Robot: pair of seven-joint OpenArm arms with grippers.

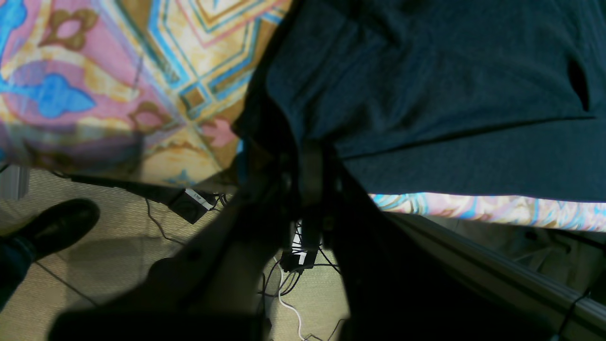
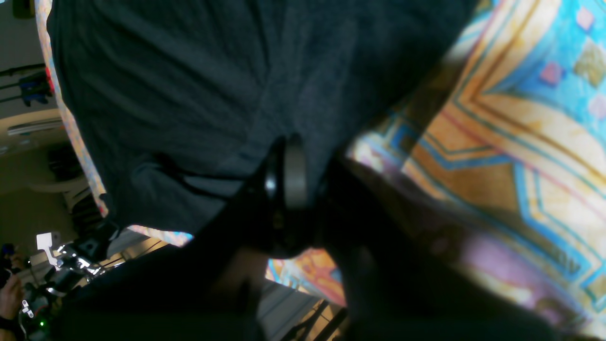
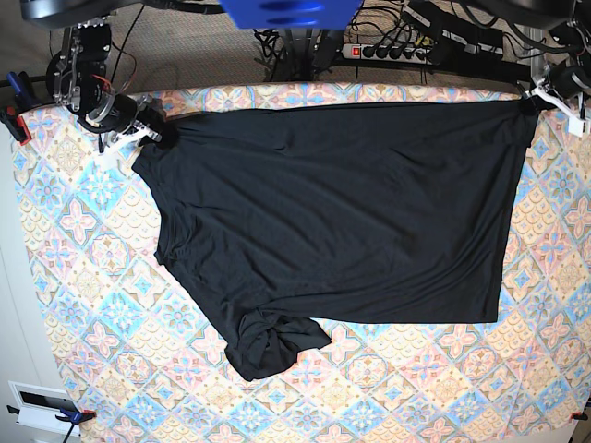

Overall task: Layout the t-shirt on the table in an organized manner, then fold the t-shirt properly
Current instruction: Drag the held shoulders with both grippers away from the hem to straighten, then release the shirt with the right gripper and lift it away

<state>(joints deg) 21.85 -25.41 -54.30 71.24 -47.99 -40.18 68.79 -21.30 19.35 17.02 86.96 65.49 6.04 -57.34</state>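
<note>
Revealing both end effectors clenched on the t-shirt point(image 3: 342, 212), only base shows its bunched sleeve.

Left gripper point(image 1: 307, 156): black fingers, dark and mostly in shadow; a narrow flat bar runs down the middle. Right gripper point(image 2: 289, 161): black, with a rounded grey-edged finger pad point(image 2: 294, 175) (glossy rim). In the base view the right arm's end point(image 3: 92, 88) shows black and metal parts, red and black wires, and a white piece; the left's end carries a white piece too.
</note>
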